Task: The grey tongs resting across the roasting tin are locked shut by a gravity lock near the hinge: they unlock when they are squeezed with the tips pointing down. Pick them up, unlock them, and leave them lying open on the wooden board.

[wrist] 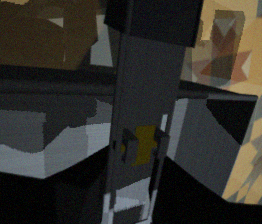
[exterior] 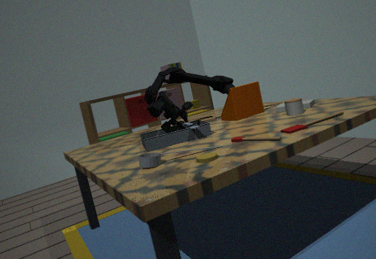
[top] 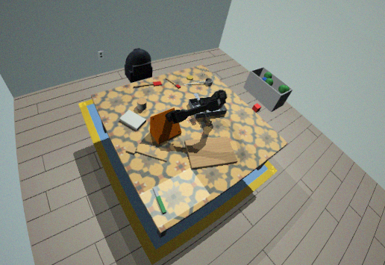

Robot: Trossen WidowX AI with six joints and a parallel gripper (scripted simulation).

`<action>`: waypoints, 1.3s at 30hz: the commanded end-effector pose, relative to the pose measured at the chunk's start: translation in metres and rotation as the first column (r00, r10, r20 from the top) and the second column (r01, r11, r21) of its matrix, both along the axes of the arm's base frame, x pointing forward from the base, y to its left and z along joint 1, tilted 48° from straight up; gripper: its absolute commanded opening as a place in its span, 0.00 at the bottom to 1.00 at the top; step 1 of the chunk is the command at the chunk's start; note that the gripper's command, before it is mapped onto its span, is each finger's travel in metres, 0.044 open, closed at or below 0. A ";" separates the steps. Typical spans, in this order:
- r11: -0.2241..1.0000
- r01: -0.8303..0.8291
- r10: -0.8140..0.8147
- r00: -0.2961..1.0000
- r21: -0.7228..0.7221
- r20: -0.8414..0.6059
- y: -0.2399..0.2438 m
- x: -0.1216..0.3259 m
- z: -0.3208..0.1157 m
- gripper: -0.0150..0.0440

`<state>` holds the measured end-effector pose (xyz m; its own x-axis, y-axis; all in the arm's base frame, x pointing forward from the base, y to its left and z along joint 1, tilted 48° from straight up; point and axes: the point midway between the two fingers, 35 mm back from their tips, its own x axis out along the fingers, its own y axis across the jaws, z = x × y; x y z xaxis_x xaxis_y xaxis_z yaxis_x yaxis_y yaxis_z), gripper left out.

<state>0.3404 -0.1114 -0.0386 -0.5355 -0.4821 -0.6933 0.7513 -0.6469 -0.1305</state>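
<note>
The grey tongs (wrist: 149, 75) lie across the grey roasting tin (top: 213, 113) (exterior: 164, 140). A yellow part shows between their arms in the wrist view, near the fingertips. Their end shows as a pale piece at the tin's far side (top: 196, 97). My gripper (wrist: 134, 151) (exterior: 177, 125) points down at the tin and is shut on the tongs, one black finger against each side. The arm hides most of the grip in the top view. The wooden board (top: 220, 154) lies flat beside the tin, partly under the arm's shadow.
An orange wedge (top: 162, 129) (exterior: 245, 101) stands by the arm's base. A white block (top: 132, 120), a grey cylinder (top: 142, 104) (exterior: 294, 107), red-headed utensils, a grey round cup (exterior: 149, 160) and a green-handled knife (top: 160, 202) also lie on the table.
</note>
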 end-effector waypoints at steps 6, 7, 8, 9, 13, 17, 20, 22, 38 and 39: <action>1.000 -0.001 0.001 1.000 -0.001 0.001 0.000 0.000 0.000 0.24; 1.000 -0.001 0.001 1.000 -0.001 0.001 0.000 0.000 0.000 0.19; 1.000 -0.001 0.001 1.000 -0.001 0.001 0.000 0.000 0.000 0.15; 1.000 -0.001 0.001 1.000 -0.001 0.001 0.000 0.000 0.000 0.10; 1.000 -0.029 0.029 1.000 0.010 0.005 0.020 0.004 0.018 0.00; 0.996 -0.081 0.080 0.997 0.030 0.011 0.056 0.006 0.049 0.00; 0.996 -0.084 0.084 0.996 0.031 0.011 0.058 0.006 0.051 0.00; 0.996 -0.084 0.084 0.996 0.031 0.011 0.058 0.006 0.051 0.00; 0.987 -0.126 0.142 0.976 -0.103 0.166 0.057 0.010 0.045 0.00; 0.985 -0.128 0.147 0.973 -0.115 0.180 0.057 0.011 0.045 0.00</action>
<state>0.3507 -0.0562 0.0066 -0.3634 -0.5889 -0.7219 0.8335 -0.5517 0.0305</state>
